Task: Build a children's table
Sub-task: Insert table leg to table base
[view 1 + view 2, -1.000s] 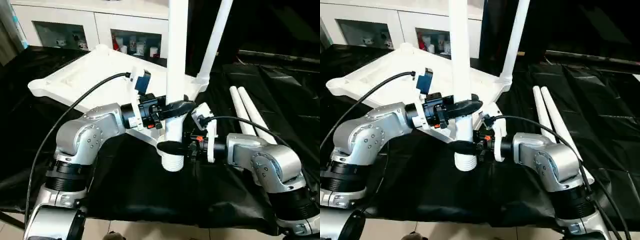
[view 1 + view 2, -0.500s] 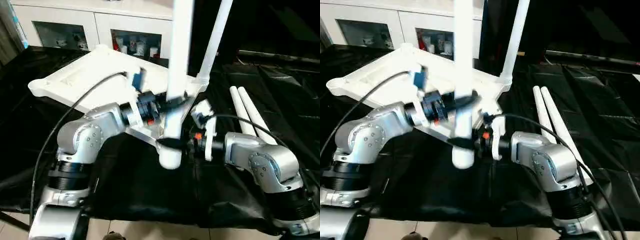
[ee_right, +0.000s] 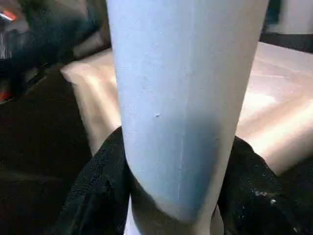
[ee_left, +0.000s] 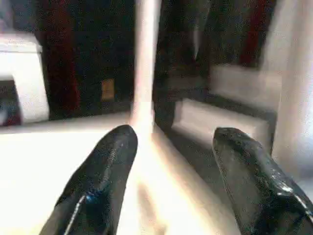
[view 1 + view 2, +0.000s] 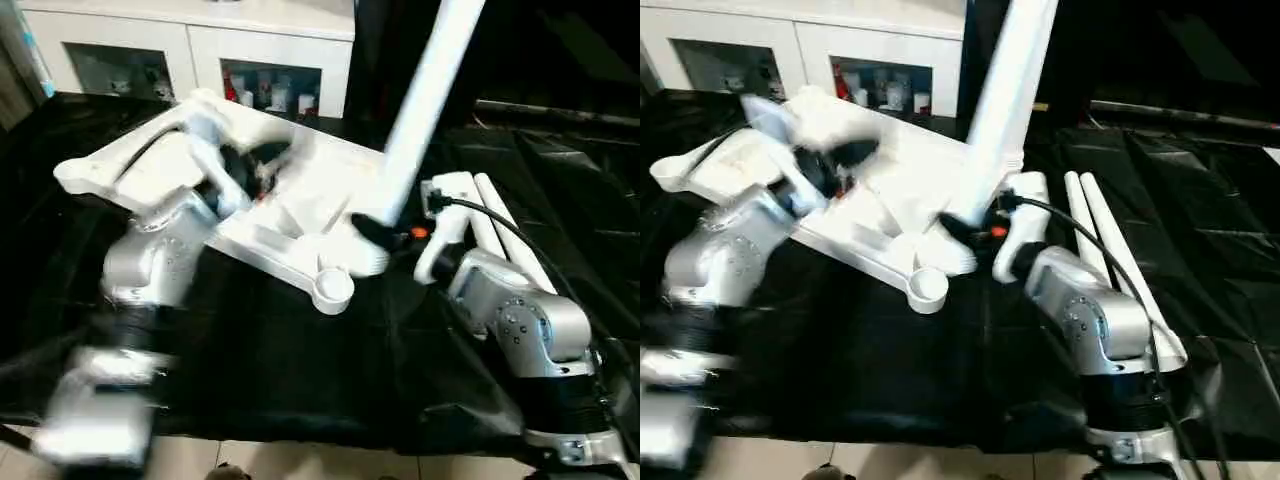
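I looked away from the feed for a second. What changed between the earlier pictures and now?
The left gripper let go of the leg and swung back over the tabletop, fingers open. The right gripper kept its grip and tipped the leg to lean right. The near corner socket now shows empty. The two spare legs stayed put.

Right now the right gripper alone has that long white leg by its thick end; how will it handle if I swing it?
The leg looks like a stiff, hollow plastic tube, so probably light and unbending. The right gripper holds it near the bottom, most length above, so it may lever and tilt. Its smooth round surface could twist or slip between the fingers.
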Tool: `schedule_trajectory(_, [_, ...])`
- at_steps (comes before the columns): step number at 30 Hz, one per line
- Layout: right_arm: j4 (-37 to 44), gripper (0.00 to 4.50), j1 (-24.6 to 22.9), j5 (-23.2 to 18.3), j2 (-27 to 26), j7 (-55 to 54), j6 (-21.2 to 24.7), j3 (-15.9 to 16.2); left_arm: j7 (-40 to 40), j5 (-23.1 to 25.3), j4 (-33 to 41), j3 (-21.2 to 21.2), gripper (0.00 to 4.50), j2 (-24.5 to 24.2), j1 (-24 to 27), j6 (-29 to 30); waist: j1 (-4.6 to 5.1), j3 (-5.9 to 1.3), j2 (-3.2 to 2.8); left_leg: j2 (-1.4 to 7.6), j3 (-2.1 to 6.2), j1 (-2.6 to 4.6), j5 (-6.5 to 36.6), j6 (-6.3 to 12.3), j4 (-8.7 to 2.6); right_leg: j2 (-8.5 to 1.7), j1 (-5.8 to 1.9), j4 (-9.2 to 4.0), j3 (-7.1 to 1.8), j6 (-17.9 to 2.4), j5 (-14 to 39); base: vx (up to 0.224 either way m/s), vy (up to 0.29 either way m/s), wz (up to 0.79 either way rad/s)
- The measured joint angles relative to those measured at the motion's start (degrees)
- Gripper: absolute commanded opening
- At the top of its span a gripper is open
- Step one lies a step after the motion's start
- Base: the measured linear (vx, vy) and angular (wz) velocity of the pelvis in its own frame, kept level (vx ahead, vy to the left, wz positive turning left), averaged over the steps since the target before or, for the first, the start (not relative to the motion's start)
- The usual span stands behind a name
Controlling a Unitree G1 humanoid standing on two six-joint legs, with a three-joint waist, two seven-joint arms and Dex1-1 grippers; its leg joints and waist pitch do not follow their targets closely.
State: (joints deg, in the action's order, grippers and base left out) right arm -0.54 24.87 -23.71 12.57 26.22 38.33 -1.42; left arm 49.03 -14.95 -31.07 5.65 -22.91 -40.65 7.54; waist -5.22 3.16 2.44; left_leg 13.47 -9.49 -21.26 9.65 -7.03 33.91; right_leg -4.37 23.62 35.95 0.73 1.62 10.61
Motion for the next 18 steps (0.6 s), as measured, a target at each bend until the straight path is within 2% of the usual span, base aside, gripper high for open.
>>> schedule_trajectory(3, [0.15, 1.91, -0.73, 0.86, 0.35, -0.02, -0.37, 0.47, 6.35, 8.07, -7.56, 8.18, 2.96, -3.1, -0.99, -7.08, 0.03, 0.0, 0.0, 0.01, 0.0, -0.04, 0.0, 0.0, -0.01, 0.01, 0.04, 0.01, 0.03, -0.01, 0.0, 0.0, 0.0, 0.0])
schedule_trajectory(5, [0.47, 1.91, -1.73, 0.83, 0.49, -0.02, -0.35, 0.7, 10.0, 11.75, -11.04, 11.84, 2.96, -4.49, -1.51, -9.63, 0.1, 0.01, -0.03, 0.01, -0.01, -0.02, 0.0, 0.0, -0.04, 0.02, 0.08, 0.04, 0.01, -0.02, 0.0, 0.0, 0.0, 0.0])
schedule_trajectory(9, [0.64, 1.91, -2.89, 0.84, 1.18, -0.04, -0.16, 0.66, 14.34, 14.92, -17.0, 14.71, 2.96, -4.97, -4.39, -12.7, 0.08, 0.09, -0.21, 0.01, -0.01, 0.04, -0.01, -0.03, -0.02, 0.01, 0.06, 0.12, -0.01, -0.1, -0.04, 0.0, 0.0, 0.0])
schedule_trajectory(11, [1.84, 1.91, -3.39, 0.88, 1.3, -0.03, -0.16, 0.65, 14.39, 17.71, -22.63, 15.73, 2.96, -3.97, -7.73, -16.62, -0.01, 0.09, -0.24, 0.01, -0.01, 0.1, -0.03, -0.05, -0.02, 0.01, 0.02, 0.13, -0.02, -0.17, -0.1, 0.0, 0.0, 0.0])
schedule_trajectory(15, [4.35, 1.91, -4.46, 0.87, 1.72, -0.09, -0.16, 0.48, 11.39, 22.21, -30.14, 17.99, 2.96, -2.28, -11.43, -21.93, 0.16, 0.11, -1.02, -0.02, 0.0, 0.33, -0.03, -0.06, 0.06, -0.02, -0.27, 0.1, -0.05, -0.19, -0.12, 0.0, 0.0, 0.0])
schedule_trajectory(18, [4.96, 1.91, -4.97, 0.85, 1.86, -0.21, -0.08, 0.11, 9.37, 23.59, -33.31, 18.34, 2.96, -0.91, -12.19, -22.98, 0.2, 0.06, -1.77, -0.02, 0.01, 0.32, -0.03, -0.06, 0.06, -0.02, -0.26, 0.11, -0.04, -0.2, -0.13, 0.0, 0.0, 0.0])
